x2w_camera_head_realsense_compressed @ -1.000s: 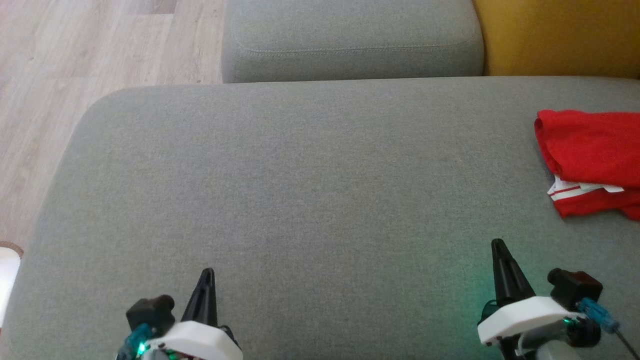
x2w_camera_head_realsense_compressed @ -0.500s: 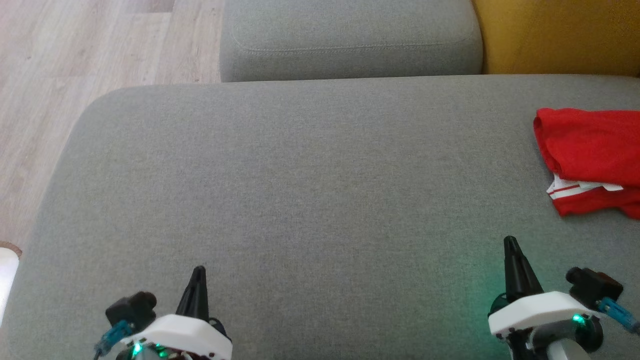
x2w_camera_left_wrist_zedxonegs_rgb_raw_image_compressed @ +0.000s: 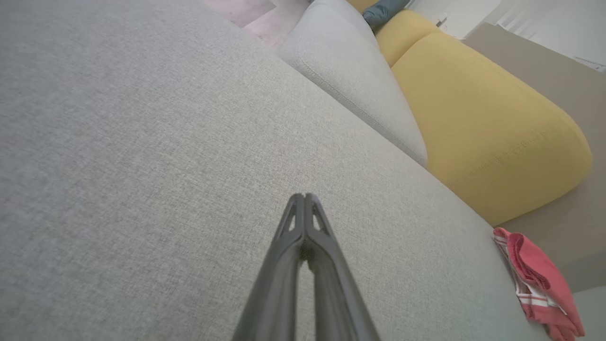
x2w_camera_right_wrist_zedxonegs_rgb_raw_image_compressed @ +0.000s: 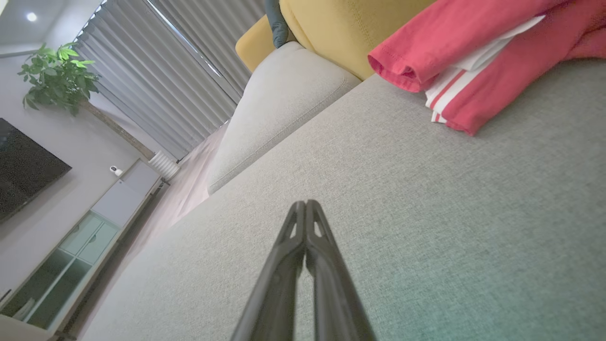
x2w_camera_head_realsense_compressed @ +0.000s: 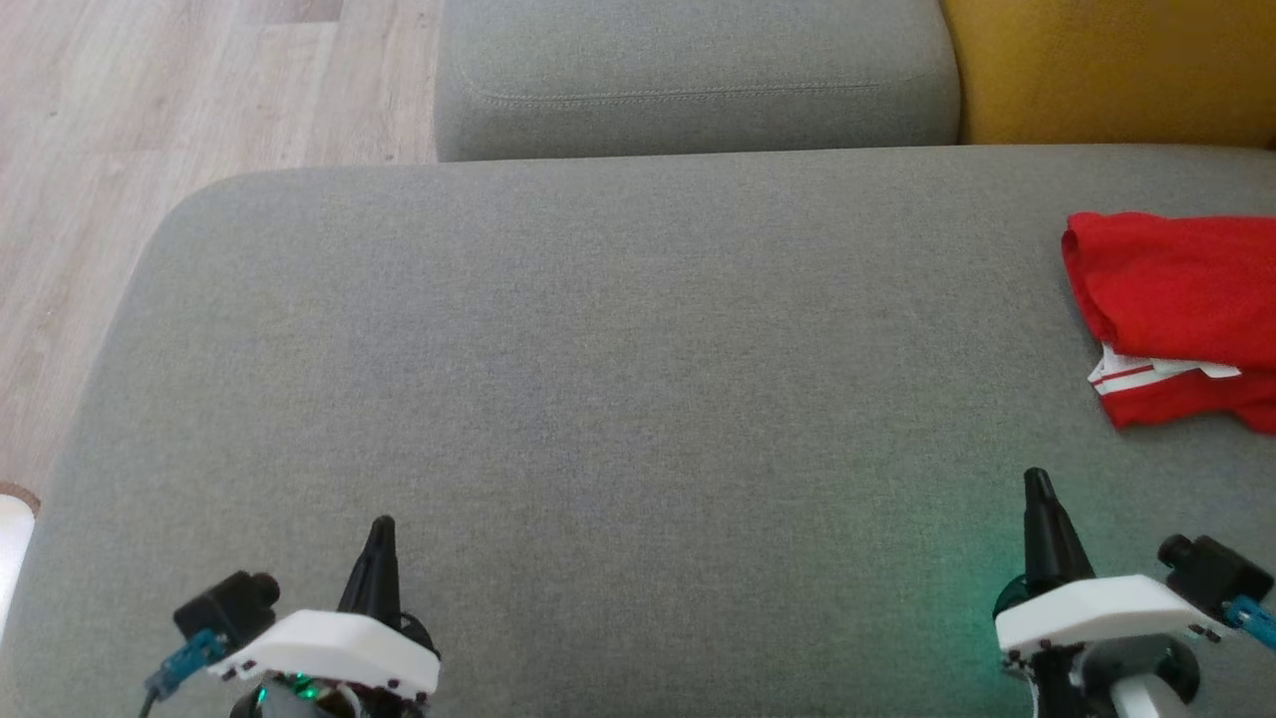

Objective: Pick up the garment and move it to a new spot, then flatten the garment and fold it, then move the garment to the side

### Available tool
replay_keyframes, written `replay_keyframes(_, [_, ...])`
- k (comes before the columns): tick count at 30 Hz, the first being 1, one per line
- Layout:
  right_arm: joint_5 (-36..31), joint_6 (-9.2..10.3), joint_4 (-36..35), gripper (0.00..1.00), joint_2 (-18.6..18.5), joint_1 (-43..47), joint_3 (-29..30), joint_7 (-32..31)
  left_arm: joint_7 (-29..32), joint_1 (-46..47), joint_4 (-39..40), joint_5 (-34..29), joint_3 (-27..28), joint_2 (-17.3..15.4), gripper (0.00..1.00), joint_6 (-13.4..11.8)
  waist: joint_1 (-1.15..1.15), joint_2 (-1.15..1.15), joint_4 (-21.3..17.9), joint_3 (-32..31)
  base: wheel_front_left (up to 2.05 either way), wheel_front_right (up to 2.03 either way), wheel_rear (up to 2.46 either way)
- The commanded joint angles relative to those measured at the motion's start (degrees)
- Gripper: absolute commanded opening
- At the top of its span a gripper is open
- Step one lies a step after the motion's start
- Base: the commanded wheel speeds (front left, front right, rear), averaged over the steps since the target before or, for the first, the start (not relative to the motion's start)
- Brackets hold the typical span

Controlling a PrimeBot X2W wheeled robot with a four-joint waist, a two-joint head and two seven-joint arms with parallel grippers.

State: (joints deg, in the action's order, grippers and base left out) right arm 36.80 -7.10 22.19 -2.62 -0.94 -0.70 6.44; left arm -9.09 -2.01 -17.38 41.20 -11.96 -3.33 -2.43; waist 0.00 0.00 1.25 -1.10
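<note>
I'm looking down on a wide grey woven-fabric sofa seat (x2w_camera_head_realsense_compressed: 598, 349), with a rounded grey fabric cushion block (x2w_camera_head_realsense_compressed: 698, 80) behind it and a mustard-yellow upholstered cushion (x2w_camera_head_realsense_compressed: 1116, 70) beside that. Pale wood-plank floor (x2w_camera_head_realsense_compressed: 150, 120) lies to the left. The right wrist view gives me grey vertical blinds (x2w_camera_right_wrist_zedxonegs_rgb_raw_image_compressed: 189, 71), a leafy green plant (x2w_camera_right_wrist_zedxonegs_rgb_raw_image_compressed: 57, 78), a dark flat screen (x2w_camera_right_wrist_zedxonegs_rgb_raw_image_compressed: 23, 166), a low pale glass-fronted cabinet (x2w_camera_right_wrist_zedxonegs_rgb_raw_image_compressed: 85, 232) and a lit ceiling spotlight (x2w_camera_right_wrist_zedxonegs_rgb_raw_image_compressed: 31, 16).

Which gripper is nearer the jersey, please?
The right gripper, low on the right in the head view: the jersey lies just beyond it, while the left gripper sits across the cushion.
</note>
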Motion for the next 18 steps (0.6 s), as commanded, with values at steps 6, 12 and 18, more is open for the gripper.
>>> replay_keyframes(6, [5.38, -0.15, -2.74, 0.00, -0.13, -3.59, 0.66, -1.12, 1.09, 3.28, 2.07, 5.09, 2.50, -0.78, 0.00, 1.19, 0.00, 0.00, -0.10, 0.11, 0.00, 0.00, 0.00])
replay_keyframes(12, [9.23, -0.17, -3.16, 0.00, -0.14, -3.72, 1.17, -2.03, 2.01, 3.64, 2.18, 8.82, 3.50, -0.86, 0.00, 1.86, 0.00, 0.00, -0.19, 0.20, 0.00, 0.00, 0.00])
replay_keyframes(18, [13.10, -0.18, -3.58, 0.00, -0.15, -3.85, 1.67, -2.95, 2.96, 4.00, 2.30, 12.56, 4.52, -0.92, 0.00, 2.54, 0.00, 0.00, -0.28, 0.29, 0.00, 0.00, 0.00])
